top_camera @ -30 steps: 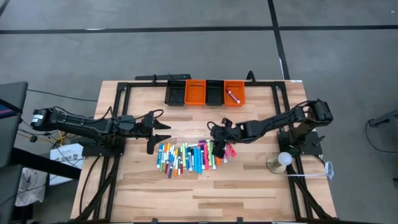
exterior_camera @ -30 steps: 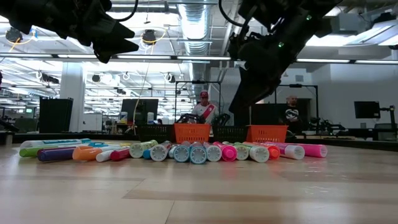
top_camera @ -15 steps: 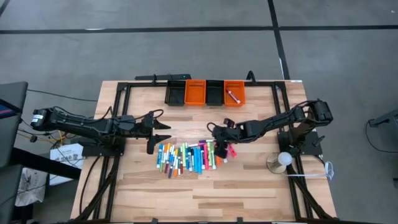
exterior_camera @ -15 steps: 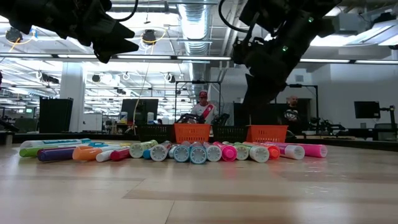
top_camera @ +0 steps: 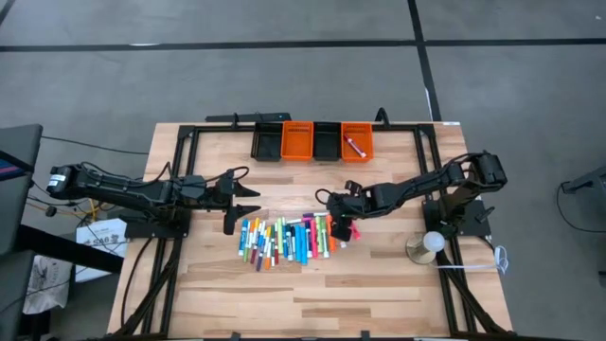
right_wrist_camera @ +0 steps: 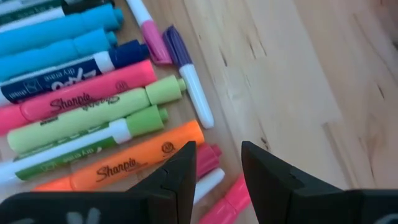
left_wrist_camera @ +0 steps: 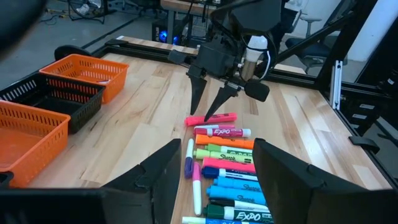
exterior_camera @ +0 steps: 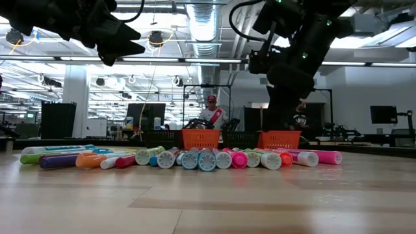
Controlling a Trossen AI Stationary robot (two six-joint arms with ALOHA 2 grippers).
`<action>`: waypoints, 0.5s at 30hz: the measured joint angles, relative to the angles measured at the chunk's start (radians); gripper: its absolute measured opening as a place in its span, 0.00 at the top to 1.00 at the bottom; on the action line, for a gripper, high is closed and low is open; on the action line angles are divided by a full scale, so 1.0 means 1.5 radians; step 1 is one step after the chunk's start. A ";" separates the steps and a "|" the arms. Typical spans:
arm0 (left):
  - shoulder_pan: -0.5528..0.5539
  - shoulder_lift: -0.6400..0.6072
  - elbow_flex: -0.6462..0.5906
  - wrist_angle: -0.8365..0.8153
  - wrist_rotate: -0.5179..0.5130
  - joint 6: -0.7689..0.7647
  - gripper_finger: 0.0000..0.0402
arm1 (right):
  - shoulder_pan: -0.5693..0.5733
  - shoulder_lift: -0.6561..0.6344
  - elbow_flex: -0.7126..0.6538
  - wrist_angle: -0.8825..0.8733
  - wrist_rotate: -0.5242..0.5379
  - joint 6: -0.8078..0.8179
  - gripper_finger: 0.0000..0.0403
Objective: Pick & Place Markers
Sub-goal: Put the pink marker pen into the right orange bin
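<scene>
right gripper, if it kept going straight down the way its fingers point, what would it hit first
Probably the pink marker at the end of the marker row: the right gripper hangs open just above it, fingers pointing down on either side of it. Its height above the marker is hard to judge.

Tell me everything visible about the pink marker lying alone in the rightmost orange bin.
The pink marker is a short, thin pen, its cap indistinguishable at this size. It lies flat and slanted on the floor of the rightmost orange bin at the table's far edge, the only item in that bin. Nothing grips it; both end effectors are nearer the marker pile in the table's middle.
</scene>
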 joint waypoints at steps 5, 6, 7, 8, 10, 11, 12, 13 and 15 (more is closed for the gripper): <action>0.000 0.000 0.000 0.000 0.000 0.000 0.51 | 0.001 0.000 0.000 -0.002 -0.001 0.000 0.70; 0.000 0.000 0.000 -0.001 0.000 0.000 0.51 | 0.001 0.000 0.000 -0.002 -0.001 0.000 0.70; 0.000 0.000 0.000 -0.002 0.000 0.000 0.51 | 0.001 0.000 0.000 -0.002 -0.002 0.000 0.70; 0.000 0.000 0.000 -0.004 0.000 0.000 0.51 | 0.001 0.000 0.000 -0.003 -0.002 0.000 0.70; 0.000 0.000 0.000 -0.005 0.000 0.000 0.51 | 0.001 0.000 0.000 -0.008 -0.002 0.001 0.70; 0.000 0.000 0.000 -0.005 0.000 0.000 0.51 | 0.001 0.000 0.000 -0.013 -0.002 0.001 0.70; 0.000 0.000 0.000 -0.005 0.000 0.000 0.51 | 0.001 0.000 0.000 -0.018 -0.002 0.001 0.70; 0.000 0.000 0.000 -0.005 0.000 0.000 0.51 | 0.001 0.000 0.000 -0.026 -0.002 0.001 0.70; 0.000 0.000 0.000 -0.005 0.000 0.000 0.51 | 0.001 0.000 0.000 -0.052 -0.002 0.002 0.70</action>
